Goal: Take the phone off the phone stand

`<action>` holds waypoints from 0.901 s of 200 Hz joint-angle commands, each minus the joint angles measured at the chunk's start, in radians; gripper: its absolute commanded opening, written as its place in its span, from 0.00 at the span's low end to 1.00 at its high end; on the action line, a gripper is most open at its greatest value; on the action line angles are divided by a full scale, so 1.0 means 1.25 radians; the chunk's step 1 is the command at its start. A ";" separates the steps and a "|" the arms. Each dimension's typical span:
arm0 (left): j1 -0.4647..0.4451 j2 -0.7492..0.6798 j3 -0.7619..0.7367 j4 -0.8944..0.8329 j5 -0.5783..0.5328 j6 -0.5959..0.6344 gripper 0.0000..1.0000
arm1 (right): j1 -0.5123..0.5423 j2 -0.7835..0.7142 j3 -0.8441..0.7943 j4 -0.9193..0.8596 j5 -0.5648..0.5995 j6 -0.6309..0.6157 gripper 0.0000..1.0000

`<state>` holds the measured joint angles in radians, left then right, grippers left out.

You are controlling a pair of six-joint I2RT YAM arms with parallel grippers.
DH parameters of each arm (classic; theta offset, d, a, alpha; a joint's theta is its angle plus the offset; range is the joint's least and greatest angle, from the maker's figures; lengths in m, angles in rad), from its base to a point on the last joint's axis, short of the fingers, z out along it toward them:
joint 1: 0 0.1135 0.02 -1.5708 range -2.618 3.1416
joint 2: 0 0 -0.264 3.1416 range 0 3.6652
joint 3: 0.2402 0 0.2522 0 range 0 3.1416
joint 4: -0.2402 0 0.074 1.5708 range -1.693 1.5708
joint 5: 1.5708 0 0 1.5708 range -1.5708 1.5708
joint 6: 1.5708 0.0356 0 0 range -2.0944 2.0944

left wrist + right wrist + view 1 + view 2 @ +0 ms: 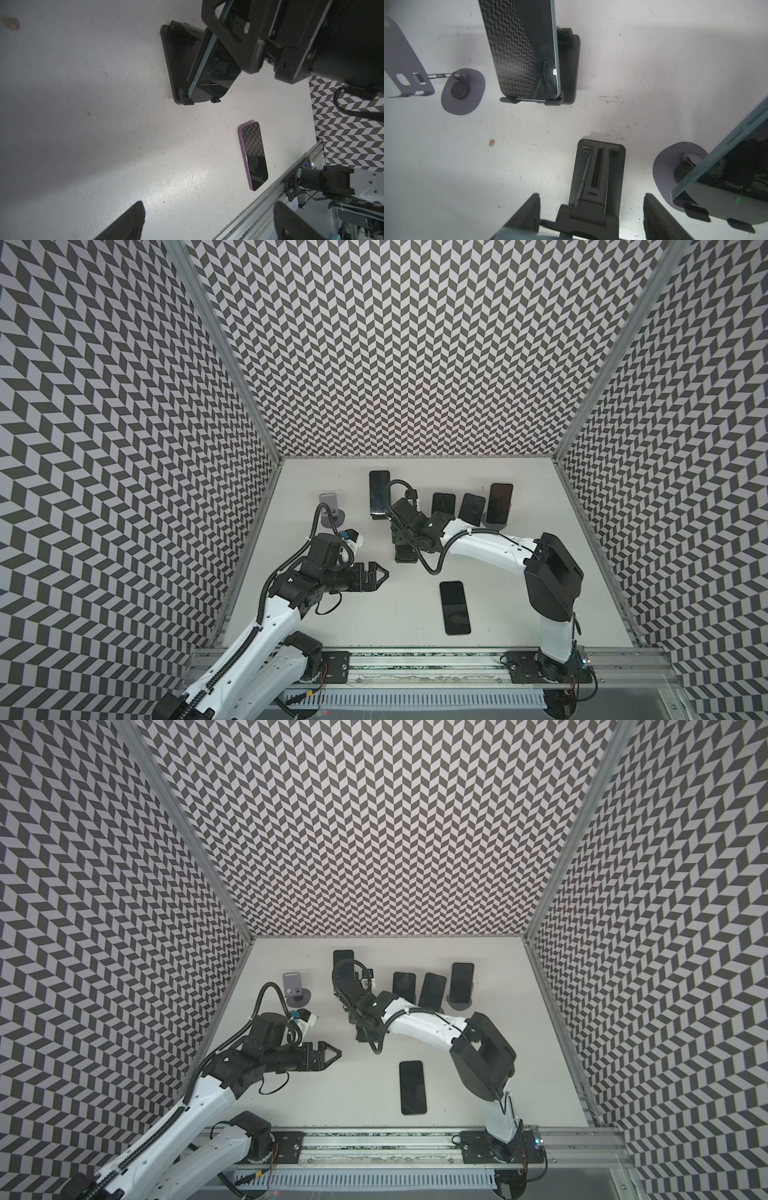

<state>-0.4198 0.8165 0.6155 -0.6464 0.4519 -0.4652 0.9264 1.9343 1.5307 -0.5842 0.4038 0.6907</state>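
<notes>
Here the right tool (pixel 591 199) reaches down, clamped on the phone (pixel 214 68); left tool (pixel 381 573) hovers apart

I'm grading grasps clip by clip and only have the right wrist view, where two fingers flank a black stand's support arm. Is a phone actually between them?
Observer: Yes. The left wrist view shows the right gripper shut on the upper part of a teal-edged phone.
Operator: Has it left the stand?
Observer: Seemingly not. Its lower edge looks seated at the black stand's front lips.
Operator: And the other arm?
Observer: The left gripper is open, above the table, and touches nothing.
</notes>
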 commanded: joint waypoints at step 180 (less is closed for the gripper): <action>0.004 -0.053 -0.015 0.020 -0.043 -0.041 0.95 | -0.001 -0.075 0.059 -0.016 -0.017 -0.051 0.64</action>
<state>-0.4198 0.7624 0.6006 -0.6361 0.4217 -0.5030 0.9264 1.9179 1.5745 -0.6201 0.3843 0.6430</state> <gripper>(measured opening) 0.948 0.721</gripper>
